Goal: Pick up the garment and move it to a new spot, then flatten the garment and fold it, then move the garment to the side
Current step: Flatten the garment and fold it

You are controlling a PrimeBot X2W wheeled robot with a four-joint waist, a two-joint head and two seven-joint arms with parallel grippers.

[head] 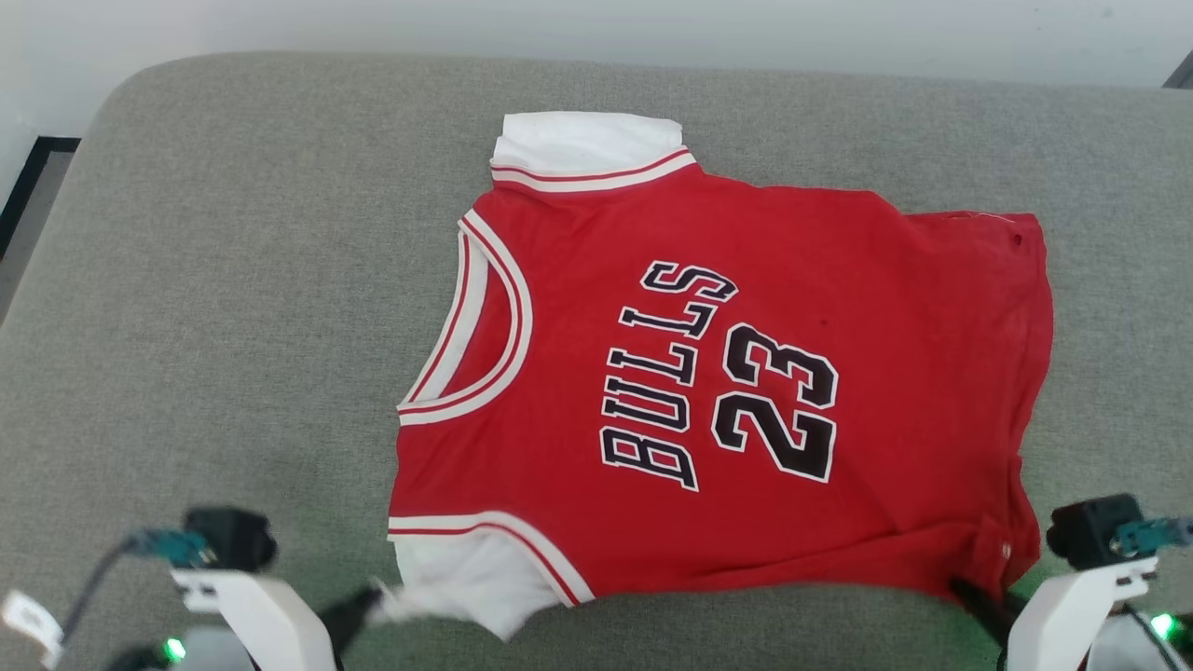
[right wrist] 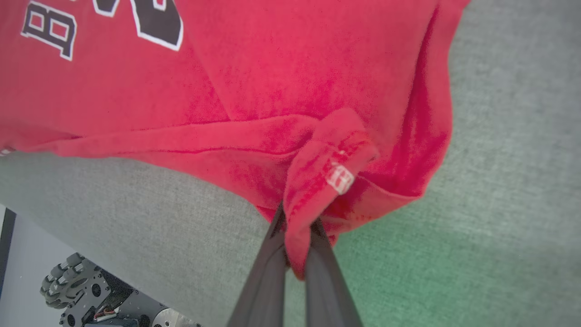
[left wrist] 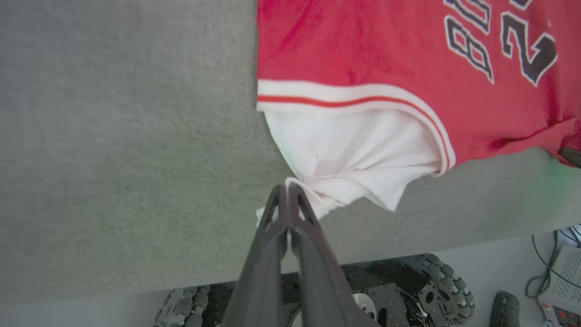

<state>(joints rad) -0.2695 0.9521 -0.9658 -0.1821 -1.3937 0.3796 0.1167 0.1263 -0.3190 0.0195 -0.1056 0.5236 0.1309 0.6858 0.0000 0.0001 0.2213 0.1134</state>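
head view, garment (head: 727,373) spread on grey cushion (head: 233,280)

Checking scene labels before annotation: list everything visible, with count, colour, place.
garment: 1, red with white sleeves and black lettering, spread out mid-surface, neck towards the robot's left
padded surface: 1, grey, under the garment
label tag: 1, white, on the red hem corner
cables and box: a few, dark and pale, on the floor by the base
wheeled base: 1, black, below the surface's near edge
left tool: 1, dark, shut on the near white sleeve
right tool: 1, dark, shut on the red hem corner
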